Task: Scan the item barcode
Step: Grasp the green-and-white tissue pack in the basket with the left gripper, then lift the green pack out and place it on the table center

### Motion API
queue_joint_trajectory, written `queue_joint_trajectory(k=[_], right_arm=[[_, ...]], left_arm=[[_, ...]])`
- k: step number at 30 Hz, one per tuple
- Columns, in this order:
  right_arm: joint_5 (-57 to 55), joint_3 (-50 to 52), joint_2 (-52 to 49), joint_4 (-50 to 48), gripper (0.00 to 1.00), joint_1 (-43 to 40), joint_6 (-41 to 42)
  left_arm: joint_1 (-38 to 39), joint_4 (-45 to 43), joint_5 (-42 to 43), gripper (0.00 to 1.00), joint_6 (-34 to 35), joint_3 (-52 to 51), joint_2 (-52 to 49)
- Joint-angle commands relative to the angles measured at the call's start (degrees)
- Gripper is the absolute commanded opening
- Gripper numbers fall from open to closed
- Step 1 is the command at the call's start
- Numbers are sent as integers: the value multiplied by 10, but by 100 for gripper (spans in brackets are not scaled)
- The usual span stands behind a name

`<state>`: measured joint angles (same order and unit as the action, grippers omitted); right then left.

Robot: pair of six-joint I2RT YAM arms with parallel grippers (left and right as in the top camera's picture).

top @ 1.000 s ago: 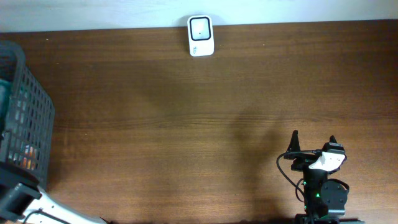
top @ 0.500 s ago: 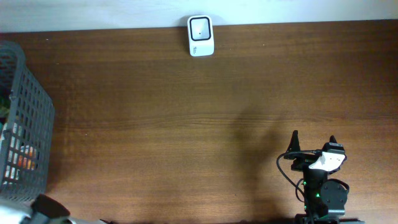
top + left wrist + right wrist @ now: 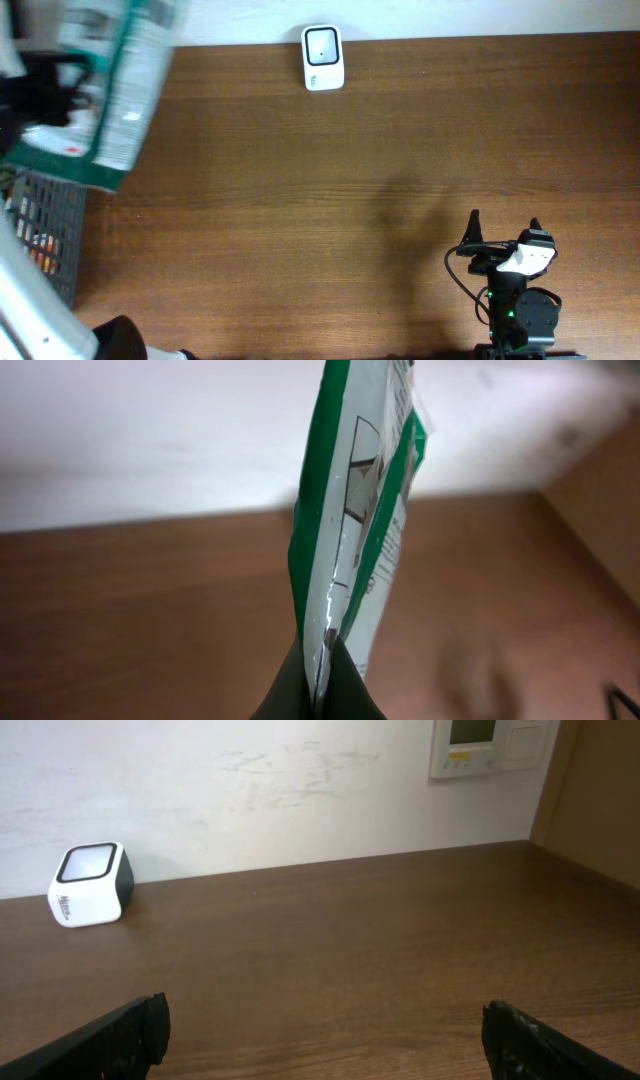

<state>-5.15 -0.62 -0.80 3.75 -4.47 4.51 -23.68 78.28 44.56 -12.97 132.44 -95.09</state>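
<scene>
From overhead, the green-and-white pouch [image 3: 118, 88] hangs in the air at the far left corner of the table [image 3: 300, 200], above the grey basket [image 3: 48, 225], which it partly covers. My left gripper [image 3: 66, 74] shows only as a dark blur against the pouch, so this view does not say how the jaws stand. The white barcode scanner [image 3: 322, 57] sits at the far edge of the table, well apart from the pouch. My right gripper [image 3: 503, 228] is low over the near right side, fingers spread with nothing between them. The basket's contents are too smeared to name.

My left wrist camera gives what the overhead cannot: my jaws are pinched tight on the pouch's bottom edge, and the pouch rises edge-on from them. Its print is seen at a steep slant and I cannot read it or find a barcode. The scanner is out of this view.

My right wrist camera shows my two fingertips [image 3: 125, 1032] wide apart at the bottom corners, bare wood between them. The scanner stands far left by the wall [image 3: 280, 800], its window tilted upward. A wall panel [image 3: 490, 745] is cut off by the top edge.
</scene>
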Motion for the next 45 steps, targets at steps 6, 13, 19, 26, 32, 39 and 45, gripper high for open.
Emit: queue_joint_trajectory(k=[6, 13, 19, 26, 32, 39, 45], right_arm=[[-9, 3, 4, 3, 98, -4, 2], [-9, 3, 4, 3, 98, -4, 2], [-9, 3, 4, 4, 98, -4, 2], [-9, 3, 4, 4, 98, -4, 2], [-9, 3, 4, 3, 98, -4, 2], [-9, 3, 4, 3, 98, -4, 2], [-9, 3, 4, 3, 99, -4, 2]], left_arm=[[212, -19, -9, 0, -89, -153, -87], [313, -24, -9, 0, -162, -184, -186], [375, -35, -9, 0, -167, -184, -288], [428, -72, -114, 0, -102, -184, -370], [457, -91, -225, 6, -19, -184, -389], [467, -87, -249, 74, -12, -187, -391], [466, -81, -267, 79, -11, -177, -389]])
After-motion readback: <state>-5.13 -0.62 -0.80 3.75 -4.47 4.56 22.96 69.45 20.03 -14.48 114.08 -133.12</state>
